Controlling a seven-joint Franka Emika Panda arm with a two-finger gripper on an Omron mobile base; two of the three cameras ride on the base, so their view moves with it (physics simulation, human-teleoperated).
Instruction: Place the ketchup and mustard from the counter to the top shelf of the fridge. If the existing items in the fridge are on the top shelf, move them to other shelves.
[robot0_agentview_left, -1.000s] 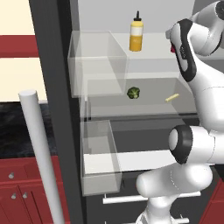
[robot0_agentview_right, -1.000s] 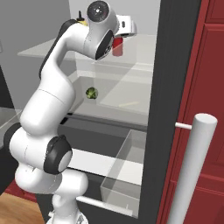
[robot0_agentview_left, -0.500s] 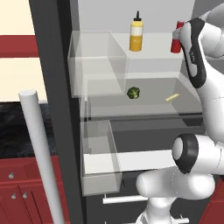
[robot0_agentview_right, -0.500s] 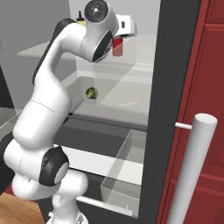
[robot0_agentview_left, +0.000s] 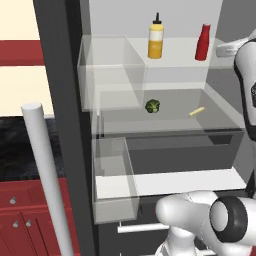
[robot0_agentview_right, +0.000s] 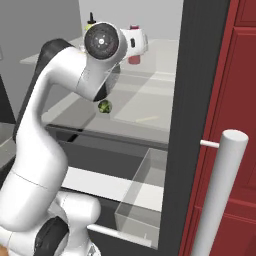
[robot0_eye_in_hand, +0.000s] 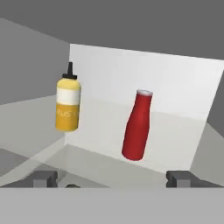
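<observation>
**Inspector:** Red plastic, upright: the ketchup bottle (robot0_eye_in_hand: 138, 126) stands on the top shelf (robot0_agentview_left: 175, 55) of the fridge, free of any grip. The yellow mustard bottle (robot0_eye_in_hand: 68, 103) stands on the same shelf, well apart from it.

**Assistant:** And the gripper (robot0_eye_in_hand: 112, 178)?

**Inspector:** Spread wide, nothing between the fingertips (robot0_eye_in_hand: 180, 177). The hand view has both tips low and the ketchup standing clear beyond them.

**Assistant:** Anything else stored there?

**Inspector:** A broccoli floret (robot0_agentview_left: 152, 106) and a pale stick-like item (robot0_agentview_left: 196, 111) lie on the shelf below, so I judge nothing needs shifting off the top.

**Assistant:** Risks?

**Inspector:** Mainly the retreat. In my judgement, a finger that drifts sideways while backing out could clip the ketchup; it is tall and narrow-based, so a light knock might topple it, and a fall toward the mustard could upset that too. The arm's wrist (robot0_agentview_right: 135, 41) sits close to the shelf edge; a careless swing might strike it.
</observation>
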